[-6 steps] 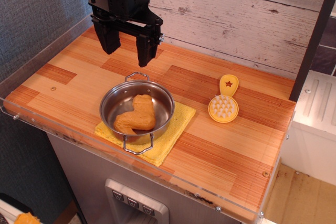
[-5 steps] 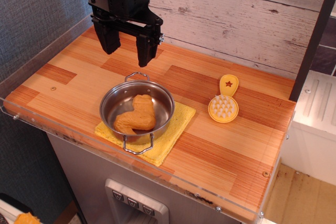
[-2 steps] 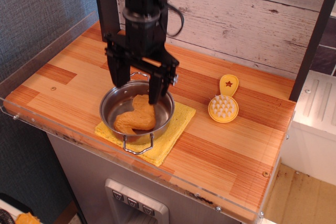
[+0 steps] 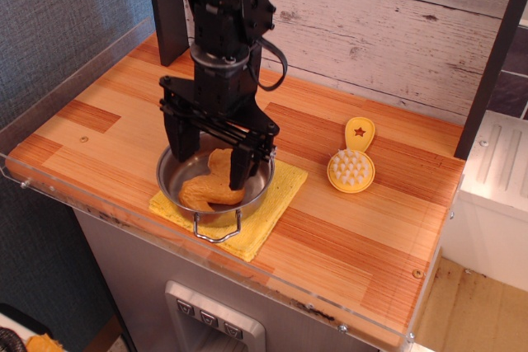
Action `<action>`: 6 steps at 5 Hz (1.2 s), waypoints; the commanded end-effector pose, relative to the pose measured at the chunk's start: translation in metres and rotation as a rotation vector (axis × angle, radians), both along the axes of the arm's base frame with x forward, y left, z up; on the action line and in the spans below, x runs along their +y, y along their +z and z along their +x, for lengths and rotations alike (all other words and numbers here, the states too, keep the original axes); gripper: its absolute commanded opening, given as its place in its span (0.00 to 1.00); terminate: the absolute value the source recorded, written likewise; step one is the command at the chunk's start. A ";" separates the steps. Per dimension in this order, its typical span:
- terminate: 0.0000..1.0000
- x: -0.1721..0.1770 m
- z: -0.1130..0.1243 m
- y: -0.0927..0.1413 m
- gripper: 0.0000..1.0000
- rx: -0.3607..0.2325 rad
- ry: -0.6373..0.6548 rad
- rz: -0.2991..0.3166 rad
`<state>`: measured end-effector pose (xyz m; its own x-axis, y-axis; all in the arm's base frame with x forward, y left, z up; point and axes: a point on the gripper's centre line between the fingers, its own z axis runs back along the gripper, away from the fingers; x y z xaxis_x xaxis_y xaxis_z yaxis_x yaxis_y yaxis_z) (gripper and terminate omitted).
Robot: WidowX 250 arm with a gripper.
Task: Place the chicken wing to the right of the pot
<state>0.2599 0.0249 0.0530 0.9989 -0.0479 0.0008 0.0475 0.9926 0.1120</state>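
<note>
The golden-brown chicken wing (image 4: 206, 189) lies inside the shiny steel pot (image 4: 216, 200), which stands on a yellow cloth (image 4: 278, 197) near the table's front edge. My black gripper (image 4: 209, 166) is open and lowered into the pot. Its two fingers straddle the wing's upper part, one at the left wall, one at the right side. The fingers hide part of the wing and the pot's far rim. I cannot tell whether the fingers touch the wing.
A yellow round brush with a star (image 4: 353, 161) lies right of the pot on the wooden table (image 4: 346, 228). A clear plastic rim (image 4: 49, 72) runs along the left and front edges. A white plank wall (image 4: 371, 30) stands behind.
My gripper has moved forward from the table's back left and come down into the pot, still open. The wing and pot have not moved.
</note>
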 end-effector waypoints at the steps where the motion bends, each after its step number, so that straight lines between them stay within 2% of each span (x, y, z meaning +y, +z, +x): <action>1: 0.00 0.003 0.006 0.005 1.00 -0.117 0.007 0.020; 3: 0.00 0.006 0.020 0.008 1.00 -0.168 0.067 -0.039; 4: 0.00 0.010 0.027 0.003 1.00 -0.154 0.088 -0.040; 6: 0.00 0.022 0.032 -0.018 1.00 -0.087 0.092 -0.013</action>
